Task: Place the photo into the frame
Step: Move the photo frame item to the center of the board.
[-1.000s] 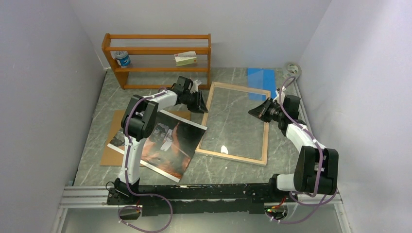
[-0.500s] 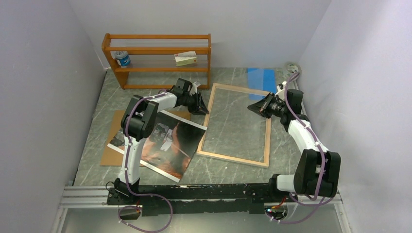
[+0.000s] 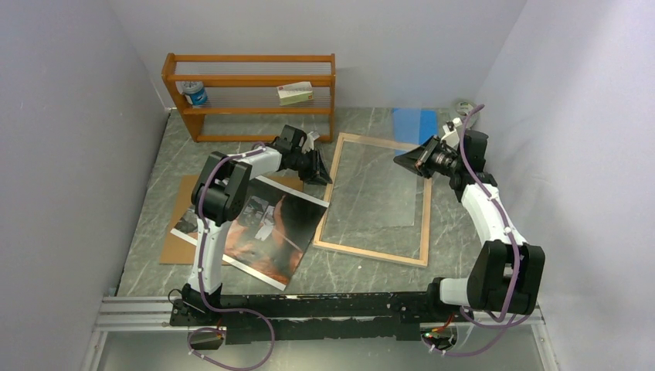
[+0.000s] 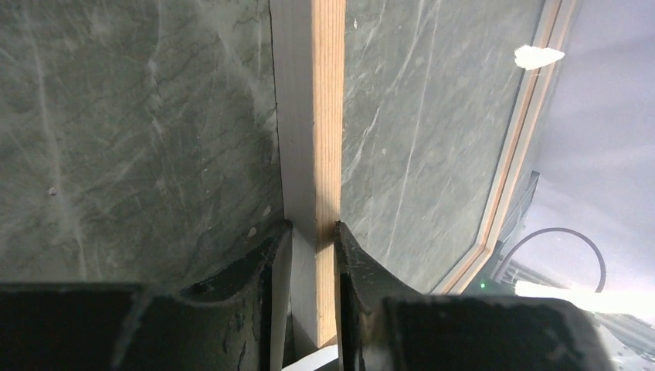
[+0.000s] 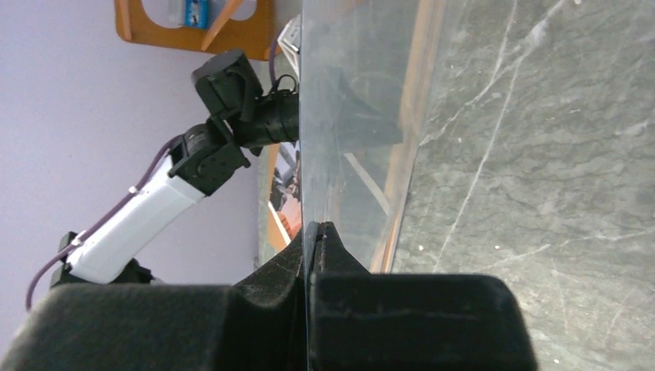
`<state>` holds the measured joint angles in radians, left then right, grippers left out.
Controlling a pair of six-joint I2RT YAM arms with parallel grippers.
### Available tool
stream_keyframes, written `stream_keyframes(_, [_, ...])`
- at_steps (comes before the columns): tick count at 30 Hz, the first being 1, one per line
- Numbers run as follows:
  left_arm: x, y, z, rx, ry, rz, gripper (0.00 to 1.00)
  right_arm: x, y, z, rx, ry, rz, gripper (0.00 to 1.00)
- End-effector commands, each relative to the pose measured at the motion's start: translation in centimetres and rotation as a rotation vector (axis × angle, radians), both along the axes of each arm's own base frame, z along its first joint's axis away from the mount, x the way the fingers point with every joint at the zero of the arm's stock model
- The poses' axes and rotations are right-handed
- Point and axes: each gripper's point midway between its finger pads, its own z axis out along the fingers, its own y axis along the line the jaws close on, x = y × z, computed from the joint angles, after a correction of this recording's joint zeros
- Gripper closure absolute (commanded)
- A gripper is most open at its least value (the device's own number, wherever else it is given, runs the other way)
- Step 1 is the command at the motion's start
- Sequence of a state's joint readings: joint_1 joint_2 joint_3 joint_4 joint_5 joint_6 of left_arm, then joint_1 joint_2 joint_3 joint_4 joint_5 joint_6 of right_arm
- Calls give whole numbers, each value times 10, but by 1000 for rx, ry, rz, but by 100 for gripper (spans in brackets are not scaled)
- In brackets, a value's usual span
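The frame (image 3: 371, 253) lies on the table, wood reverse up. My left gripper (image 3: 323, 176) is shut on its left rail; in the left wrist view the rail (image 4: 313, 116) sits between the gripper's (image 4: 313, 232) two fingers. My right gripper (image 3: 402, 162) is shut on the edge of the clear glass pane (image 3: 378, 193) and holds that side tilted up above the frame. The right wrist view shows the pane (image 5: 347, 116) edge-on in the gripper (image 5: 315, 228), with the frame rail (image 5: 417, 100) below. The photo (image 3: 263, 228) lies picture side up, left of the frame.
A brown backing board (image 3: 176, 232) lies under the photo's left part. An orange shelf rack (image 3: 247, 79) with a few small items stands at the back. A blue sheet (image 3: 415, 122) and a tape roll (image 3: 464, 107) lie at the back right. Grey walls close both sides.
My right gripper has risen and moved toward the back with the glass pane, tilting its right side higher above the frame. My left gripper and the frame have stayed put.
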<state>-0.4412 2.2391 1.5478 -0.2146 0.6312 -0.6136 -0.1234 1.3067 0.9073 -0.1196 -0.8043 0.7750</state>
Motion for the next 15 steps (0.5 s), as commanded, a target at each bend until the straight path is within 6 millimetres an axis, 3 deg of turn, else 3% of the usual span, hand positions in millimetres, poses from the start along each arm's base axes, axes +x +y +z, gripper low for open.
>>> stream_keyframes(1, [-23, 6, -10, 36, 70, -15, 75, 0, 6, 48, 33, -114, 30, 100])
stream_keyframes(11, [-3, 28, 6, 81, 13, 57, 58, -11, 17, 55, -4, -234, 139, 100])
stream_keyframes(15, [-7, 37, 1, 122, 16, 43, 53, -13, 20, 59, -9, -258, 154, 100])
